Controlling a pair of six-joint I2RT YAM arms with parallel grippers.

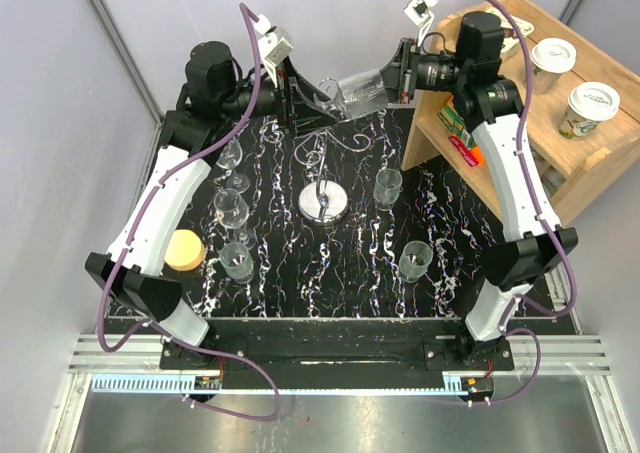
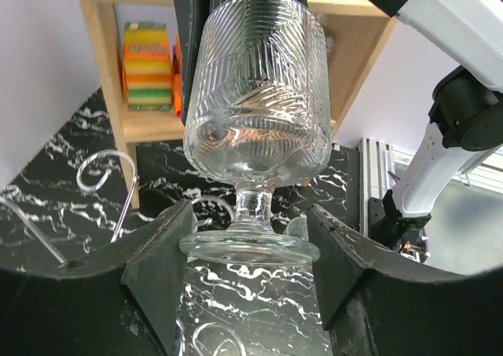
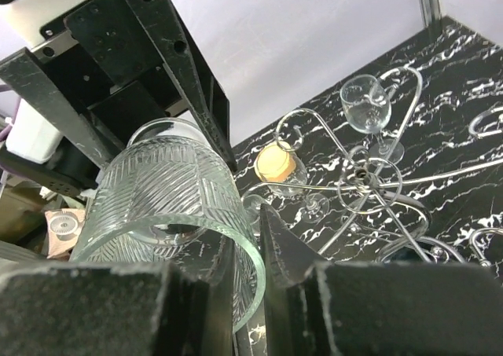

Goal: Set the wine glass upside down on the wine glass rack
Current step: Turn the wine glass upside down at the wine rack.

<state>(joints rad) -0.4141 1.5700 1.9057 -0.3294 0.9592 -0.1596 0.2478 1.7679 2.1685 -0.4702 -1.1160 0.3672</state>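
Observation:
A ribbed wine glass (image 1: 360, 90) hangs on its side in the air over the far edge of the table, between both arms. My right gripper (image 3: 247, 238) is shut on the glass rim (image 3: 259, 266), one finger inside the bowl and one outside. My left gripper (image 2: 251, 230) is shut across the round foot (image 2: 250, 246), whose edges touch both pads. In the left wrist view the bowl (image 2: 255, 97) fills the middle. The wine glass rack (image 1: 323, 203) stands mid-table, its chrome disc base below the glass. Its curled arms (image 3: 365, 175) lie just beneath in the right wrist view.
Several other stemmed glasses stand on the black marbled table, left of the rack (image 1: 231, 208) and right of it (image 1: 387, 186). A yellow disc (image 1: 184, 249) lies at the left edge. A wooden shelf (image 1: 520, 93) with two paper cups (image 1: 552, 58) stands at the back right.

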